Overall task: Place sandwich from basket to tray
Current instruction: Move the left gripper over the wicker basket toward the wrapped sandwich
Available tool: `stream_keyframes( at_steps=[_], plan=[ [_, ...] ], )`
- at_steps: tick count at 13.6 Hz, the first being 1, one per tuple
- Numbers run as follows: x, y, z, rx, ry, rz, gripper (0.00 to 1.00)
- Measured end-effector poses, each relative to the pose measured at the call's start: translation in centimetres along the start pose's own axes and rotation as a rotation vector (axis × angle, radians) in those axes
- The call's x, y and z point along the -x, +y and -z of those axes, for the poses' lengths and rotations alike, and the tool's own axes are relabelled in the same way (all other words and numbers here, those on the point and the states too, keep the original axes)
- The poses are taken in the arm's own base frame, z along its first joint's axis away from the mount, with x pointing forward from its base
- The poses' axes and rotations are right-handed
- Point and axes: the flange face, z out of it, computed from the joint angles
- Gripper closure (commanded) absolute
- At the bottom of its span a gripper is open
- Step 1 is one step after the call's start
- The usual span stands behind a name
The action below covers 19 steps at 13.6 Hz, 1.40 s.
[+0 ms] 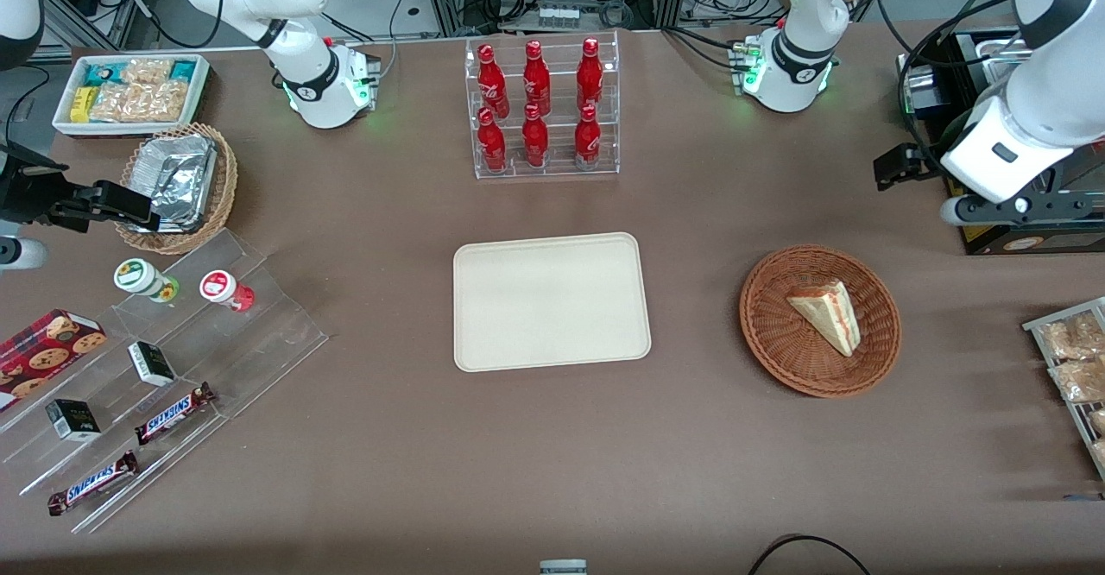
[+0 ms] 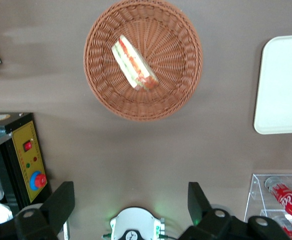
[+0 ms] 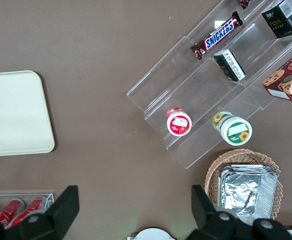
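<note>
Your sandwich [image 1: 827, 312] lies in the basket [image 1: 781, 346], filling edge facing the working arm's end of the desk [image 1: 552, 471]; nothing else is in the basket with it. The tray [image 1: 551, 300] sits beside the basket toward the parked arm's end, apart from it, and holds nothing. Your pincer [image 2: 131, 202] hangs above the desk, farther from the front camera than the basket, fingers spread wide and gripping nothing. The clear rack [image 1: 544, 109] holds six red bottles [image 1: 535, 83]. The tan wicker basket [image 1: 220, 199] holds crumpled foil [image 1: 177, 173]. The white bin [image 1: 65, 122] holds snack packets [image 1: 138, 91]. The clear stepped shelf [image 1: 259, 342] carries two Snickers bars [image 1: 173, 413] and small jars [image 1: 226, 290].
</note>
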Motion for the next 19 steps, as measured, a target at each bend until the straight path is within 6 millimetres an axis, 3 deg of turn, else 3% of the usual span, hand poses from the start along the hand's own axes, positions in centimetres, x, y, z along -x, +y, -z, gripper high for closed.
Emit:
stream_keyframes(
  at_steps=[5, 9, 11, 14, 19],
  plan=[
    [0.3, -1.3, 0.2, 0.005, -0.003, 0.018, 0.0],
    [-0.5, -2.2, -1.6, 0.01, -0.016, 0.016, 0.0],
    [-1.6, -2.3, -4.1, 0.012, -0.015, 0.019, 0.0],
    [-3.2, -2.3, -9.3, 0.015, 0.003, 0.023, 0.0],
    [-4.4, -2.0, -16.9, 0.026, 0.063, 0.109, 0.0]
  ],
)
